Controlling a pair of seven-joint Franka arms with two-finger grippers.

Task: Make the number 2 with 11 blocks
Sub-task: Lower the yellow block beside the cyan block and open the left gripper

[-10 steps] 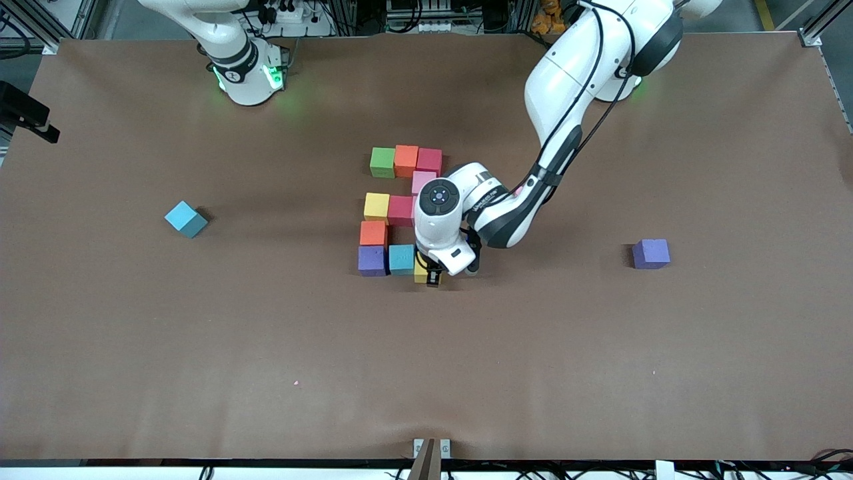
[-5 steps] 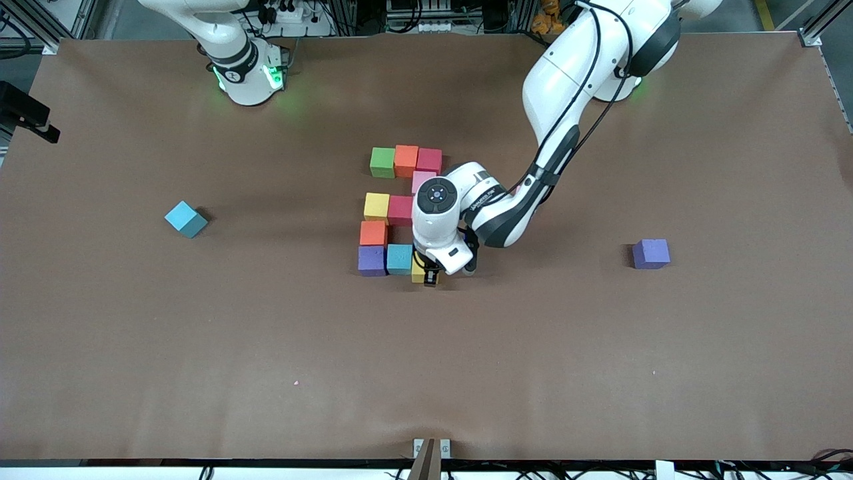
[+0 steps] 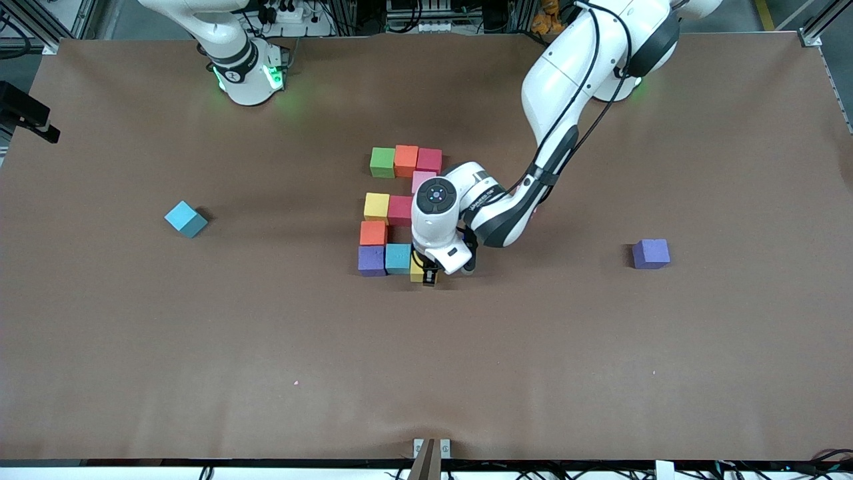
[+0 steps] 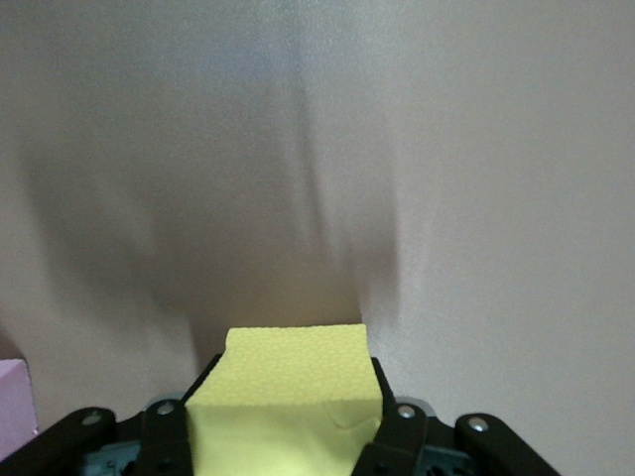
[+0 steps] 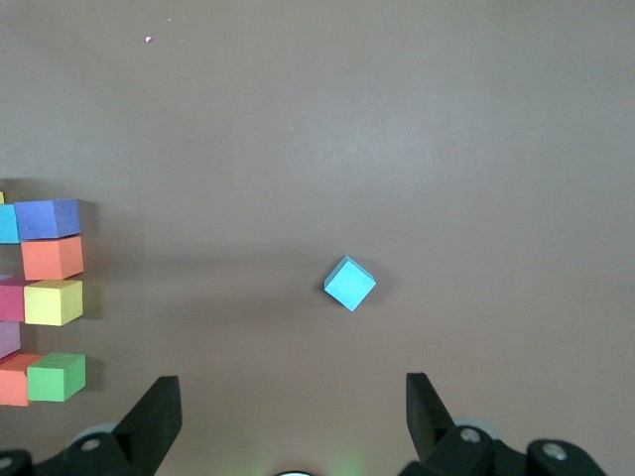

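Number 2 (image 3: 400, 210) is sitting mid-surface (image 3: 600, 367); two loose blocks (image 3: 186, 219) lying well apart, one twd each arm's end.

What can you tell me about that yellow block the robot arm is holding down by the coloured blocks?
The small matte yellow foam-like cube has a finely grainy surface and crisp edges. The left gripper is shut on it, black fingers pressing two of its sides. It sits level at the end of the row nearest the front camera, beside the light blue cube; whether the two touch, or whether it rests on the brown table, cannot be told.
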